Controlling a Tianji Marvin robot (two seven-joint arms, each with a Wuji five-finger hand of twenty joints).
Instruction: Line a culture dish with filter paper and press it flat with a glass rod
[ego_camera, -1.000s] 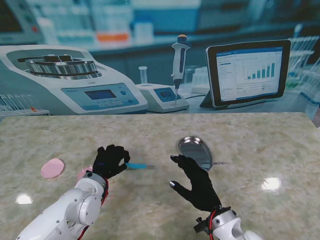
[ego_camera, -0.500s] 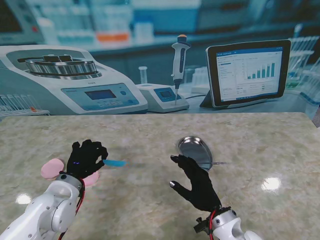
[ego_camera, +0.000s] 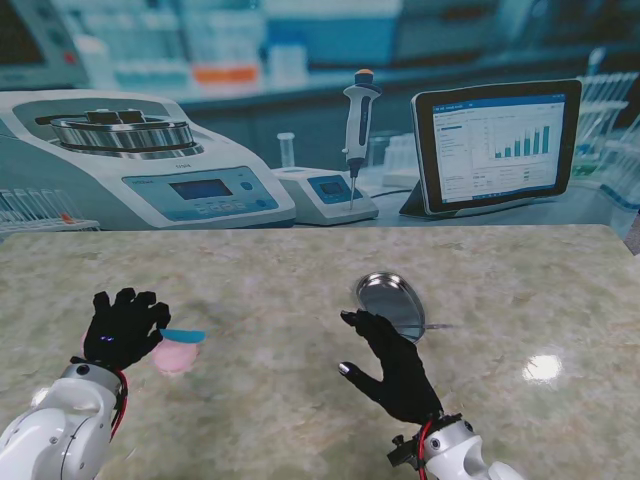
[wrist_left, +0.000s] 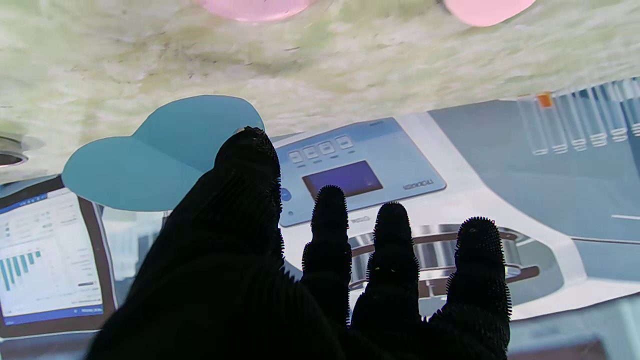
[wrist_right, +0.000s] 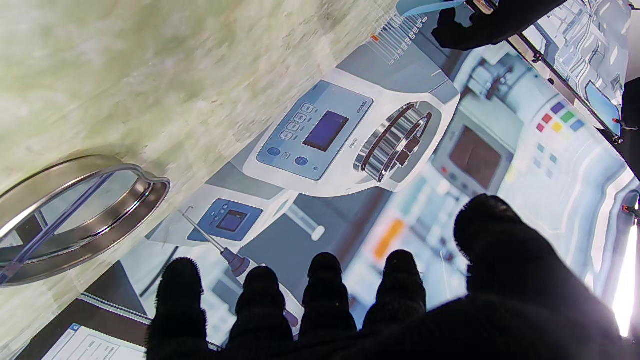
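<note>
1. Left robot hand (ego_camera: 125, 328): over the left side of the desk (ego_camera: 300, 420). A blue sheet (ego_camera: 185, 336) sticks out from its thumb side toward the right. In the left wrist view the thumb covers one edge of the sheet and the other fingers are straight and apart. I read that as a thumb pinch, but the contact under the sheet is hidden.
2. I take the blue sheet for the filter paper. It is flat and thin, and it is off the desk.
3. A pink disc (ego_camera: 178, 358) lies on the desk just beside the left robot hand, nearer to me. The wrist view shows a second pink one. Both look like spare papers and neither is being touched.
4. Culture dish (ego_camera: 385, 295): metal, sitting on the desk right of centre, with no paper in it.
5. Glass rod (ego_camera: 438, 326): it lies across the dish with its long axis roughly left-right. One end pokes past the rim on the right.
6. Right robot hand (ego_camera: 392, 365): fingers spread wide and holding nothing. It is just on my side of the dish, with the fingertips close to the rim but not on it.
7. Key relation: the dish is well to the right of the paper hand, so the paper needs a long rightward carry.
8. The right robot hand is much nearer the dish and rod. My call is that it lifts the rod clear first, otherwise the paper lands on the rod.
</note>
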